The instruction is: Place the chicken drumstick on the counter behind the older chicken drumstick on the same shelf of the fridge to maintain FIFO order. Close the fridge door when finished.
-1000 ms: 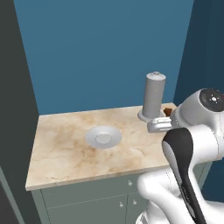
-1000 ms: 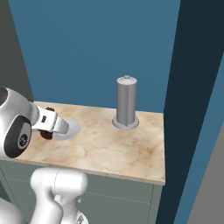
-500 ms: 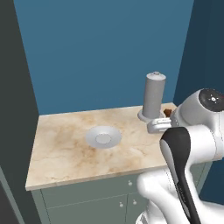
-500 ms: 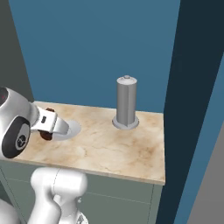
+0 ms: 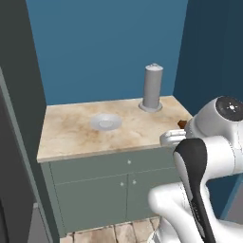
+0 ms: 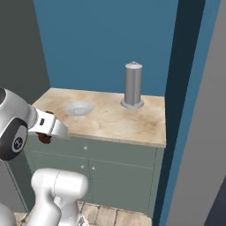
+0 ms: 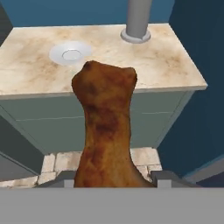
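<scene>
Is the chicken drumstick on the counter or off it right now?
Off it. The chicken drumstick sits clamped in the gripper, lifted in front of the counter.

We saw the counter (image 6: pixel 145 128), a beige marbled slab on grey-green cabinet fronts with small knobs, set against a blue wall. A grey upright cylinder (image 6: pixel 133 85) stood on a round base near the back of the slab, and a shallow pale dish (image 6: pixel 79 108) lay well apart from it toward the other end. In front of the counter's near corner, our white arm reached across, and a dark-brown chicken drumstick (image 6: pixel 44 138) showed just under its wrist end. We could make out the fingers themselves.
</scene>
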{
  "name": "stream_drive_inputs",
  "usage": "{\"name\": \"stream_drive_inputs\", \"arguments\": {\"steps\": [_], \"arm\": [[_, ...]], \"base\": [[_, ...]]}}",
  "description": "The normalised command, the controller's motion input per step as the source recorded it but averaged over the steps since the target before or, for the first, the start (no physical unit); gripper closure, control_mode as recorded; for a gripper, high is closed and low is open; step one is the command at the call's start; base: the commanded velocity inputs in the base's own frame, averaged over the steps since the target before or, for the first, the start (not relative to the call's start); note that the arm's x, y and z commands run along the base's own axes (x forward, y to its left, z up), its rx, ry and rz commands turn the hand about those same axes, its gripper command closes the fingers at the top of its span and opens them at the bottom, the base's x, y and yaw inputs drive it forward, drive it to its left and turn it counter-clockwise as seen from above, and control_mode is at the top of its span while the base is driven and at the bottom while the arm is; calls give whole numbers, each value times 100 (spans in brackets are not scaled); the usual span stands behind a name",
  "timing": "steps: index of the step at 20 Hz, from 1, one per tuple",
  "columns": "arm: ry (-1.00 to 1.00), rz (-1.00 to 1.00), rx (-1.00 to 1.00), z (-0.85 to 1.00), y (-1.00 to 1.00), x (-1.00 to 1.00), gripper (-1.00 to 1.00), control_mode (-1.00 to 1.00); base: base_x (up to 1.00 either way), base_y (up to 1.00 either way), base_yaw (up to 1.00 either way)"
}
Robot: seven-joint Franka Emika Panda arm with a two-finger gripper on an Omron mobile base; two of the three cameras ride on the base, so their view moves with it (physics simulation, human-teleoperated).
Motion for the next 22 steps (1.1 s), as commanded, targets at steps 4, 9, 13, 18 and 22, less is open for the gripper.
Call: {"name": "stream_drive_inputs", "arguments": {"steps": [4,9,13,18,22], "arm": [[0,0,0,0,0,0,100,100],[0,0,0,0,0,0,100,100],[0,0,0,0,0,0,100,100],[0,0,0,0,0,0,100,100],[0,0,0,0,0,0,100,100]], "base": [[-100,11,0],[-100,3,0],[-100,2,0],[-100,38,0],[-93,82,2]]}}
